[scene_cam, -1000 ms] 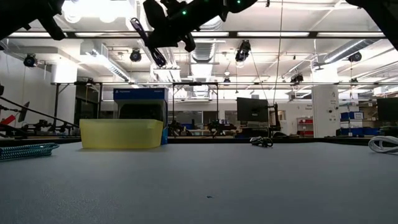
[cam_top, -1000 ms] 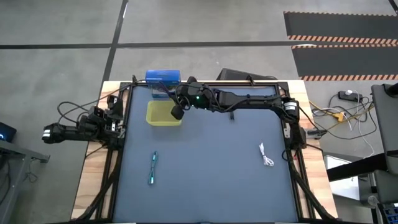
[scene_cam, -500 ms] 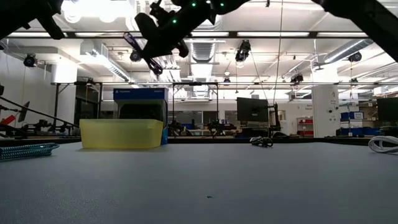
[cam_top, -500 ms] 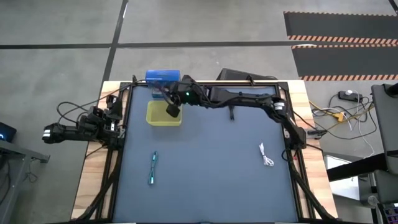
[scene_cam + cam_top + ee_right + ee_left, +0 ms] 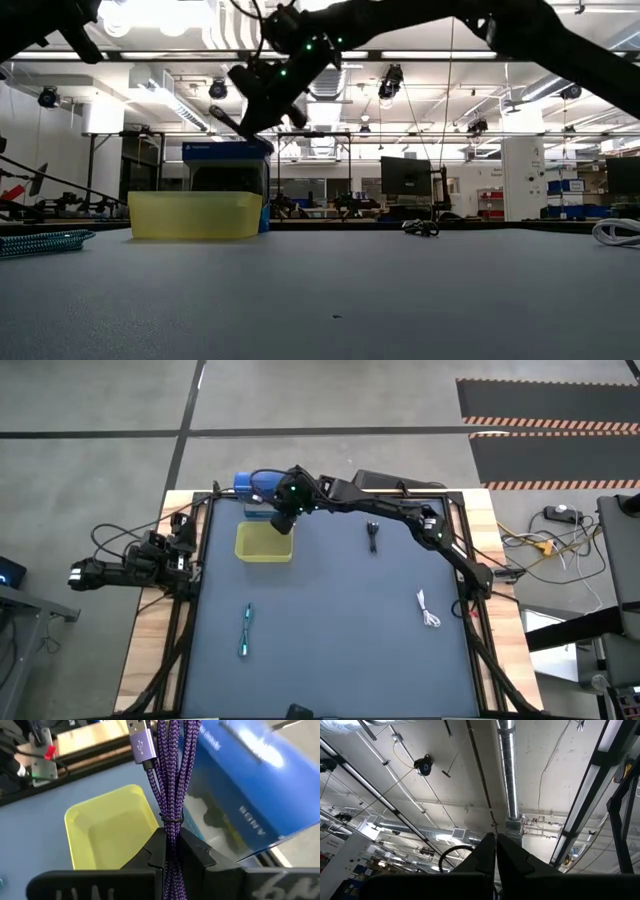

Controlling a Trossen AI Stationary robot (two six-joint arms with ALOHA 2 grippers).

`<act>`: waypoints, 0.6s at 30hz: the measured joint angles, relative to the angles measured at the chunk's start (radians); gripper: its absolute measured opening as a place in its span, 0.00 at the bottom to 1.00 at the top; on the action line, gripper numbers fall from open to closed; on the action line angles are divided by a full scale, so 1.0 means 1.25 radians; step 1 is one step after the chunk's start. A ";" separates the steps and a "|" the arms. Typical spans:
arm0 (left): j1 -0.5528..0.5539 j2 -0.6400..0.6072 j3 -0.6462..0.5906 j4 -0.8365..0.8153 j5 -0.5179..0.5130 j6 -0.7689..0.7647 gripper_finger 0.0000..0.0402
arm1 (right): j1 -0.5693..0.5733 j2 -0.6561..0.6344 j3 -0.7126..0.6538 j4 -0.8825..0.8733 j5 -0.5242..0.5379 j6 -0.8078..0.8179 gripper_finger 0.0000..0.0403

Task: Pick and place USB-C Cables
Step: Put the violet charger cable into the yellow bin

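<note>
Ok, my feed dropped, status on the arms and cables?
Right gripper shut on purple cable, above yellow bin. Left gripper shut, parked off table's left. Teal, black, white cables on mat.

Even, diffuse light is falling on the table (image 5: 330, 620) in the high view, leaving only faint shadows under the arms. In the low view, ceiling lamps (image 5: 160, 15) are glaring white at upper left, and the right arm (image 5: 420, 20) is showing as a dark silhouette against them. The near mat (image 5: 330, 310) is looking soft and grainy there. In the left wrist view, skylight strips (image 5: 615, 740) are blowing out, while the fingers (image 5: 485, 862) are sitting in deep shadow. In the right wrist view, the purple cable (image 5: 170, 775) is looking sharp, the blue box (image 5: 250, 785) is blurring, and the yellow bin (image 5: 107, 837) is lying evenly lit.
</note>
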 joint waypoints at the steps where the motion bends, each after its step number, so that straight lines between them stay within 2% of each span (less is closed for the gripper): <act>1: 0.000 0.000 0.000 0.000 0.000 0.000 0.00 | 0.000 0.005 0.000 0.003 -0.001 -0.001 0.05; 13: 0.000 -0.001 0.000 0.000 -0.001 0.000 0.00 | 0.030 0.051 0.000 0.019 -0.003 -0.096 0.05; 18: 0.000 -0.001 0.000 0.000 -0.002 0.000 0.00 | 0.038 0.052 0.000 -0.028 0.003 -0.114 0.05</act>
